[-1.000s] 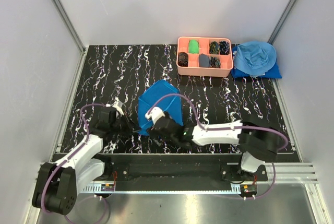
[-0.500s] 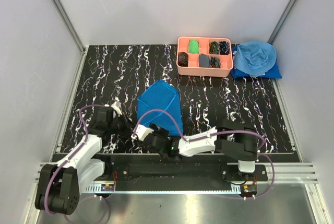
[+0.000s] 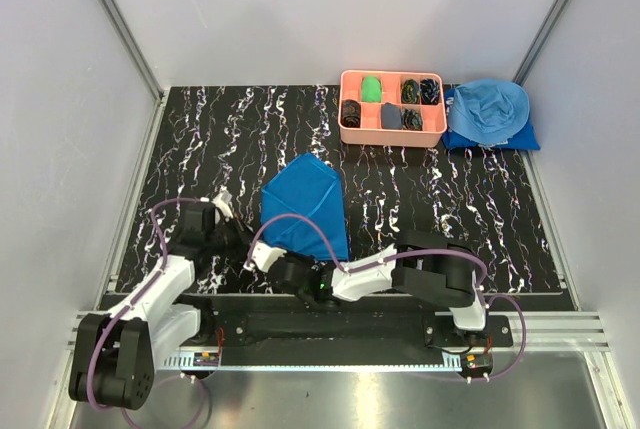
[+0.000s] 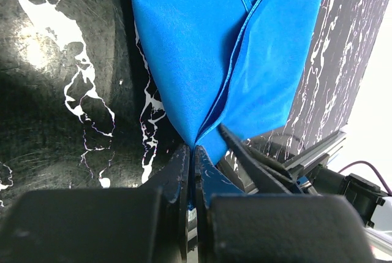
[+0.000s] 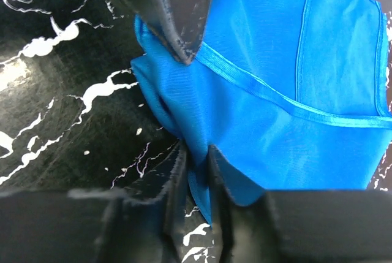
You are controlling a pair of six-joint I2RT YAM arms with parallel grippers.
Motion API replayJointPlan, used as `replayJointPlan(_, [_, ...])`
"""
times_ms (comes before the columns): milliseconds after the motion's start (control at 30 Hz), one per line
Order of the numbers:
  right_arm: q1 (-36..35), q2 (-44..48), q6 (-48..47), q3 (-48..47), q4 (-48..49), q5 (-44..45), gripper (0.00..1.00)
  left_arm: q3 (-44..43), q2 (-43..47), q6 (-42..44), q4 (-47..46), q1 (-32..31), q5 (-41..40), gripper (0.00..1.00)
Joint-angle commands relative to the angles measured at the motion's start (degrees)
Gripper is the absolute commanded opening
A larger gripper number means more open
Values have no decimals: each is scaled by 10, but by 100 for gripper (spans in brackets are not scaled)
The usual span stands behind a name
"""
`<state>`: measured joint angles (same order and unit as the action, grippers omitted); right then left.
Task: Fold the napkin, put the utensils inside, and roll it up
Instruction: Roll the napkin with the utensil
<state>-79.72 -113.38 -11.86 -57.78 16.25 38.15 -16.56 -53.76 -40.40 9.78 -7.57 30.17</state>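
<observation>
royal-blue napkin [image 3: 305, 206], folded, near corner pinched

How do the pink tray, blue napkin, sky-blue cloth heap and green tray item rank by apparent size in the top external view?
1. pink tray
2-3. napkin and sky-blue cloth heap: too alike to rank
4. green item, clearly smallest

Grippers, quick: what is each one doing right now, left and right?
Left gripper: closed, pinching the near corner of the napkin.
Right gripper: closing on a fold of the napkin's near edge.
</observation>
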Motion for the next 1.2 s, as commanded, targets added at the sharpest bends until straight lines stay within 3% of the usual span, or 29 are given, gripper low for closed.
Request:
replayJointPlan(0, [5,-7,-16,-5,-14,-42,17,-31,-16,16,-21,5,31,0])
replayJointPlan(67, [11,-3,-18,-10,-36,-74,10,-34,-29,19,-21,6,33,4])
replayJointPlan(167, [28,7,-7,-26,-84,-129,0,-38,-31,23,-20,11,29,25])
replayJointPlan(300, [61,28,20,-57,-156,-218,0,-46,-11,30,-3,18,-1,52])
replayJointPlan(433, [98,49,49,-76,-228,-340,0,-41,21,37,15,19,-45,64])
replayJointPlan(733, [173,25,88,-158,-349,-562,0,-23,73,47,15,11,-103,74])
replayJointPlan(1167, [254,-72,115,-276,-446,-766,0,71,170,24,-42,-58,-116,85])
